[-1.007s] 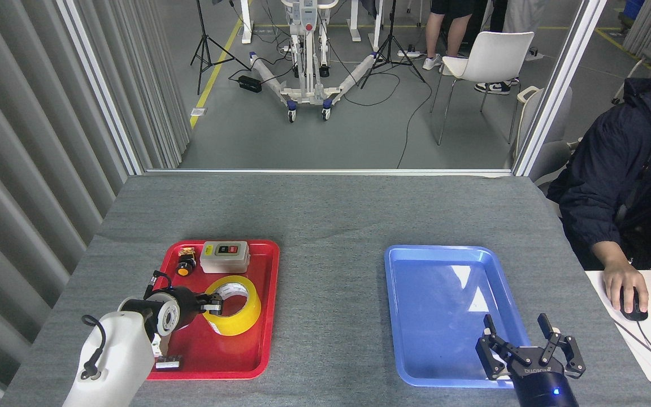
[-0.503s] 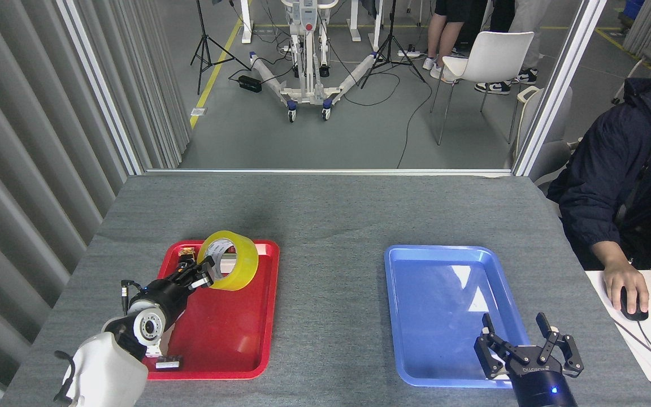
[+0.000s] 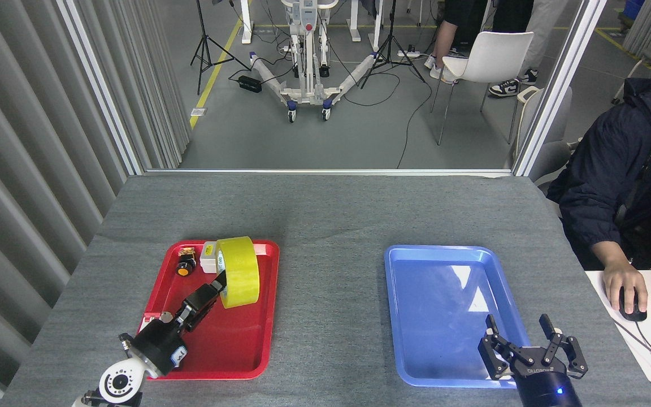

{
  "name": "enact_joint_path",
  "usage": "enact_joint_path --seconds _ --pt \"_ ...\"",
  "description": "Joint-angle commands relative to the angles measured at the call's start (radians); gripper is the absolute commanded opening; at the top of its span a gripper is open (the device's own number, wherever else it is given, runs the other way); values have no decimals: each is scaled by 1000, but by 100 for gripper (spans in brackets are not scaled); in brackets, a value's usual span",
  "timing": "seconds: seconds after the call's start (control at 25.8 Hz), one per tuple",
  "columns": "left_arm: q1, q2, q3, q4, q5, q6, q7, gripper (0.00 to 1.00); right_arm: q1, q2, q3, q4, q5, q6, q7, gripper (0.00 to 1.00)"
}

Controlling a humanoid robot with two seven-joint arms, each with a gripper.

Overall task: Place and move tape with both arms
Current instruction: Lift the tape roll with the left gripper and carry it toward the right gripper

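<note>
Grey felt table (image 3: pixel 325 215) in a glass-walled bay, a workshop floor with stands and a white chair (image 3: pixel 489 56) behind, and a person's hand (image 3: pixel 622 285) on a mouse at three o'clock. Now the action: the tape (image 3: pixel 239 271) is up! A second ago it lay flat in the red tray (image 3: pixel 229 350); half a second ago it hung tilted above the tray's far end; now it stands on edge in the air, turned so its broad yellow band faces us, above the tray's twelve o'clock half. The left gripper (image 3: pixel 219 284) is clamped on the roll's lower left rim, the arm stretched out long from seven o'clock. In my judgement the pick is done and the carry is beginning, rightward across the bare felt between the trays.

The right gripper (image 3: pixel 532 345) waits at five o'clock over the near edge of the blue tray (image 3: pixel 444 265), fingers spread wide, holding nothing. That tray has nothing in it.

Obstacles? Just behind the roll at eleven o'clock sit a grey switch box (image 3: pixel 208 257) and a yellow-capped push button (image 3: pixel 184 265), close to the tape; a dip or swing could clip them. A small dark part (image 3: pixel 150 319) lies by the arm. The grip is only on the rim, so the roll could twist or slip in transit.
</note>
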Motion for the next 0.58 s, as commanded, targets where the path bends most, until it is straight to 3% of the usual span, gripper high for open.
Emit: enact_joint_path --seconds 0.0,0.19,0.35,0.54 --pt "116 -6 -27 -113 86 -69 -37 2 -1 -48 27 0 -90 -35 -5 100" --pt "200 -49 -102 -184 83 -86 -39 2 -9 -190 69 0 -413 -152 1 100" --pt "214 -42 -232 -185 83 -221 -68 2 -56 -312 150 0 -684 -244 12 100" --pt "205 -40 -338 -185 86 -307 -129 4 -85 -391 242 0 -859 -296 18 100"
